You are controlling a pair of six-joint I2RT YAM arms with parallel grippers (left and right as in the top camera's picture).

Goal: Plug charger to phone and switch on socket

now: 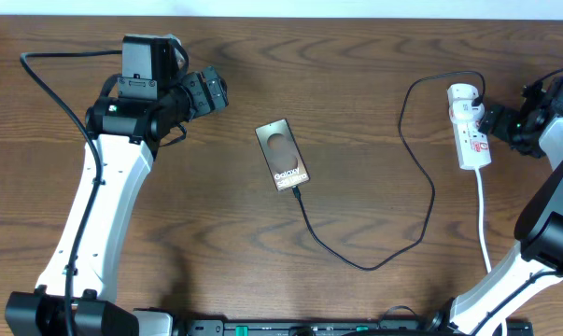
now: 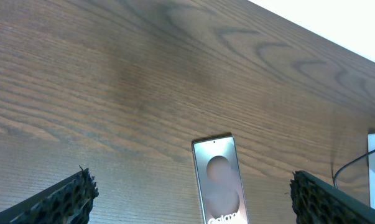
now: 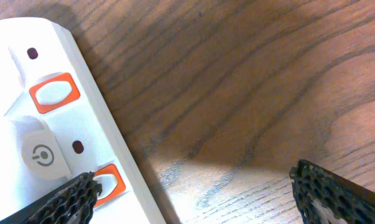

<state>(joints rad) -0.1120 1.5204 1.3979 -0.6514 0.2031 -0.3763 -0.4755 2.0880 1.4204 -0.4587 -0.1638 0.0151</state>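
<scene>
Nearest the arm bases, a slack loop of the charger lies on the tabletop, nearer than the socket and to its left. One run climbs far-left to the phone. The plug tip meets the phone's near short edge and looks seated, but the overhead view is too coarse to confirm. The other run curves round to the socket's far end.

The phone lies flat, lettering up, well apart from the socket on its left. Its long axis runs roughly near-to-far with a slight tilt.

The socket's long axis also runs near-to-far, and its white cord leaves the near end. The right pincer sits just beside the socket's right side, released, jaws wide, nothing between them. The right wrist view shows two orange-rimmed switches along the strip. One finger overlaps the strip's edge beside a switch, and the other is over bare wood. Contact cannot be told, and neither can whether a switch is on or off.

The left pincer is farthest, well to the socket's left and beyond the phone, released and empty.

Judgement: the phone end appears done and the switch is left. The right arm is clearly nearer. The switches lie left of its centre line, so the move needs a sideways shift across the socket's short axis, then a one-finger press. A press off-centre may slide the strip.
</scene>
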